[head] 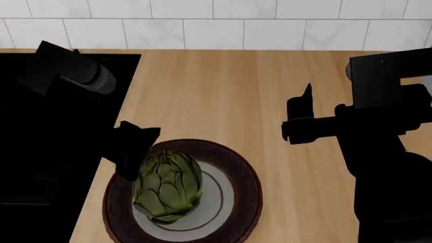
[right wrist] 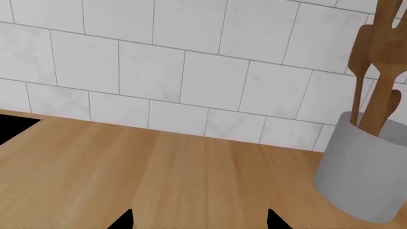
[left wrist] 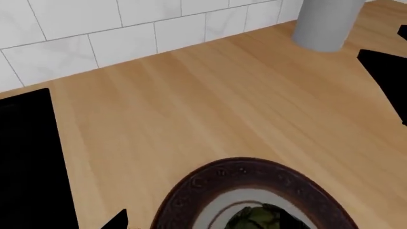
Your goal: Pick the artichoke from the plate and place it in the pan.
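Note:
The green artichoke [head: 169,185] stands on the brown-rimmed plate [head: 246,177] at the counter's front. My left gripper [head: 137,149] is open and hangs just above the plate's far left rim, close against the artichoke's upper left side. In the left wrist view the plate [left wrist: 254,172] and the top of the artichoke [left wrist: 260,219] lie below the gripper [left wrist: 197,225], with both fingertips [left wrist: 119,221] showing. My right gripper [head: 302,119] is open and empty above bare counter to the right of the plate; its tips [right wrist: 124,220] stand wide apart. The pan cannot be made out against the black area at left.
A black cooktop [head: 40,152] fills the left side, next to the plate. A grey utensil holder [right wrist: 359,174] with wooden spoons stands at the back right by the white tiled wall [head: 216,30]. It also shows in the left wrist view [left wrist: 324,24]. Wooden counter [head: 216,96] lies between.

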You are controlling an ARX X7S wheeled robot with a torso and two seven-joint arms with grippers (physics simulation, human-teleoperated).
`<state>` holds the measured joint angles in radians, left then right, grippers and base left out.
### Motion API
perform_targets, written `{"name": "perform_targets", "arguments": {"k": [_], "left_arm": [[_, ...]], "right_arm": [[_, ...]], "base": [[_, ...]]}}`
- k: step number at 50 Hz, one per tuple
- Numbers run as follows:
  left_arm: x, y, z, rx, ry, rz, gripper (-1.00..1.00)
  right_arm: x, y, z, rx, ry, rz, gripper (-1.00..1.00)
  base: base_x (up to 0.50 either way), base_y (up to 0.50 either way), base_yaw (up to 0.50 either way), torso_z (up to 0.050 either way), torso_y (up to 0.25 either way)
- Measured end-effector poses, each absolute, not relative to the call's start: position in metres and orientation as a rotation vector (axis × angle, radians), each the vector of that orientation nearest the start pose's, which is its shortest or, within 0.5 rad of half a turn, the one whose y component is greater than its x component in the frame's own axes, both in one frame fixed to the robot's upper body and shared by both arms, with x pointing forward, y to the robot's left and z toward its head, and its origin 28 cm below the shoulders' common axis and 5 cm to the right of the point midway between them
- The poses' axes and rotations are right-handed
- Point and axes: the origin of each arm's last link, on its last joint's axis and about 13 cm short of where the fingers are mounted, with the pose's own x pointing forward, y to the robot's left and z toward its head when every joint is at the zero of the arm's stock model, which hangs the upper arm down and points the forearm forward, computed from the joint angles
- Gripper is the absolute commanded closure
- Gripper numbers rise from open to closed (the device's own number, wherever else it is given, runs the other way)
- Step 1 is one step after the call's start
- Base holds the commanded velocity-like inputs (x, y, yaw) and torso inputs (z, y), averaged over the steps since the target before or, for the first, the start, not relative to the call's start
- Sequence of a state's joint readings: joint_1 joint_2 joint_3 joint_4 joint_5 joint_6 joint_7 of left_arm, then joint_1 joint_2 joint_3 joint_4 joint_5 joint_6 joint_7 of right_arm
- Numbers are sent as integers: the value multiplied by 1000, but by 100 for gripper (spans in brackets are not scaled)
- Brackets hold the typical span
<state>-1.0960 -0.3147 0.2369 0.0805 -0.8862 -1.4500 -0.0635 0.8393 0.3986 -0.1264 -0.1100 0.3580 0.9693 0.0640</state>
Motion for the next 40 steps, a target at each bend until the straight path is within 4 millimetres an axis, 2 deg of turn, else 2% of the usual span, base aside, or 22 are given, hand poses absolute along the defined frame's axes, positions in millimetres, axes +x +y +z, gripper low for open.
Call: {"name": "perform_targets", "arguments": {"k": [40], "left_arm": [[309,193,237,130,445,-685,-100]], "right_arm": [[321,-170,212,-141,74,1,-100]], "base": [[0,0,0,0,0]]}}
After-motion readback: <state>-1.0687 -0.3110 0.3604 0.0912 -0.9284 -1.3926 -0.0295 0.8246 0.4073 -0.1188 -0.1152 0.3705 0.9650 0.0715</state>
